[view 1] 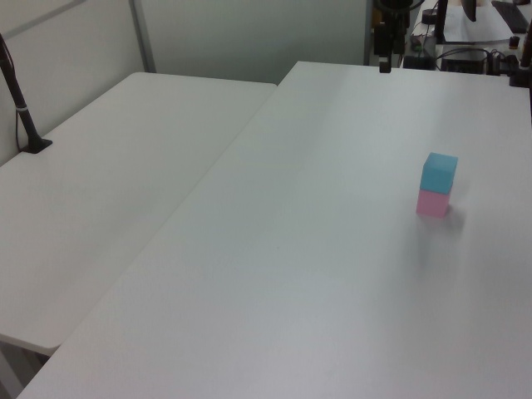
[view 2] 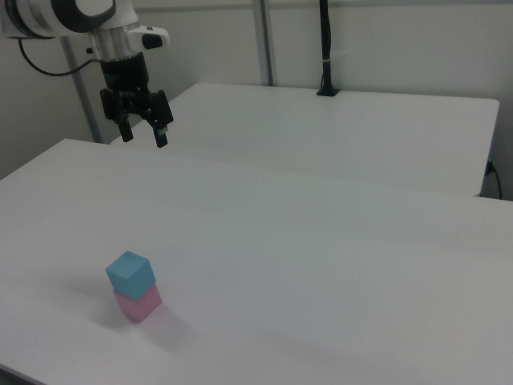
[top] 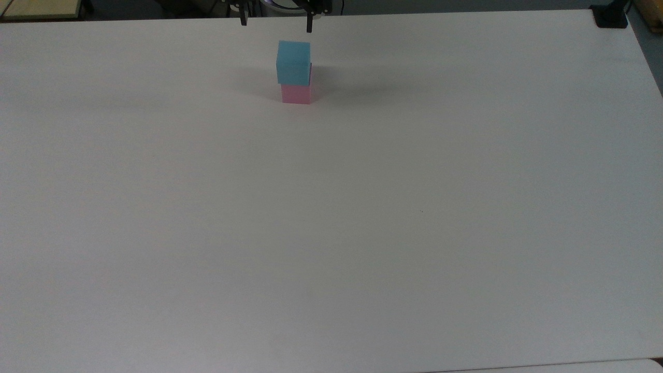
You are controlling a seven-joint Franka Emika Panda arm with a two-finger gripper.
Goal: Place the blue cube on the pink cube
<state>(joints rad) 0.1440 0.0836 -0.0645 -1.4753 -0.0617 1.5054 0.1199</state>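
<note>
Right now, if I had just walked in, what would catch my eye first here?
Most likely the little two-colour tower: the blue cube sits on top of the pink cube, alone on the wide white table, near the right view's lower left. Next, the robot's tool hangs in the air well above and beyond the stack, its two dark fingers spread apart and holding nothing.

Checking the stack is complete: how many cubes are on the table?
2: the pink cube sits on the table, and the blue cube rests on top of it.
</note>
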